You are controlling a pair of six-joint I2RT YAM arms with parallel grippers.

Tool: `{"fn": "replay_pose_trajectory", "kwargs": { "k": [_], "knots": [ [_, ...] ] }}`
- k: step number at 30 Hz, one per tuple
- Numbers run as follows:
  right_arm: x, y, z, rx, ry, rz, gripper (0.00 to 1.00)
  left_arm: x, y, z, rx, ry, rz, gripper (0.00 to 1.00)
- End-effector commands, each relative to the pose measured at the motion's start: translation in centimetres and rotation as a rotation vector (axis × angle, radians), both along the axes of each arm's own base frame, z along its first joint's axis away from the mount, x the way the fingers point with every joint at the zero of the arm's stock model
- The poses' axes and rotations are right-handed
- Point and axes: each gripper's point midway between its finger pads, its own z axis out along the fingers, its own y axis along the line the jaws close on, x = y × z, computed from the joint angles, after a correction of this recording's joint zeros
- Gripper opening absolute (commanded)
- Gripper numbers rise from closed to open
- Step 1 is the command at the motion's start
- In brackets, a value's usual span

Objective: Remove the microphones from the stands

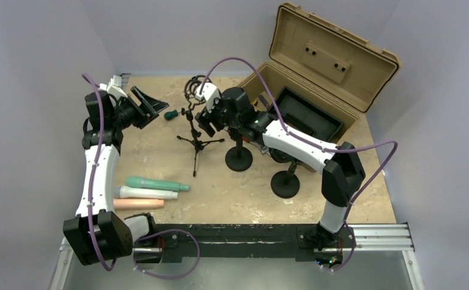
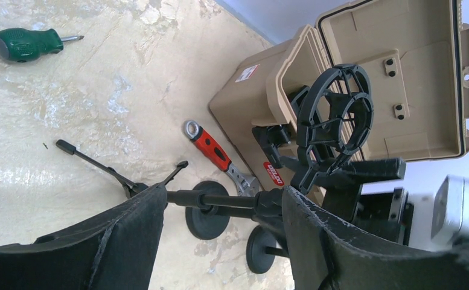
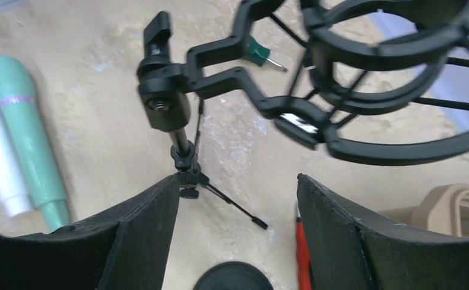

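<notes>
Claws: I am holding my right claw (image 3: 238, 184) with its fingers apart on nothing, just at 4 o'clock of the black ring-shaped shock cradle (image 3: 370, 55). My left claw (image 2: 223, 192) is also gaping empty, at 9 o'clock of the black tripod stand (image 1: 196, 143).
Microphone: the cradle is looking empty. A mint-green microphone (image 1: 156, 183), a white microphone (image 1: 147, 193) and a peach-pink microphone (image 1: 138, 203) are lying side by side at 8 o'clock on the table (image 1: 232, 202). I cannot tell which is the task's.
Doing it well: I judge I should be backing straight out with fingers wide and not catching the cradle's cords, since the light tripod is probably tipping easily.
Count: three microphones, one tripod stand, two black round-base stands (image 1: 239, 158) (image 1: 286, 183), one green-handled screwdriver (image 2: 26, 43), one red-handled wrench (image 2: 216, 151), one tan hard case (image 1: 334, 54).
</notes>
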Motion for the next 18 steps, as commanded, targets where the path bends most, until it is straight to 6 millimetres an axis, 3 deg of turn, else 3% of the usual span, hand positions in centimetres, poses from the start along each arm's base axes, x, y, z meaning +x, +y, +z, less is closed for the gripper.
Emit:
{"fn": "replay_pose_trajectory", "kwargs": {
  "k": [1,9,18],
  "knots": [
    [-2.8,1.4,1.7,0.169,0.239,0.169,0.68,0.0,0.1,1.4,0.002,-0.059,-0.003,0.68],
    [-2.2,2.5,-0.1,0.212,0.414,0.196,0.62,0.0,-0.1,1.6,-0.004,-0.062,-0.012,0.69],
    [-1.2,2.7,-1.5,0.205,0.437,0.143,0.59,-0.1,-0.2,1.7,-0.013,-0.061,-0.018,0.77]
  ]
}}
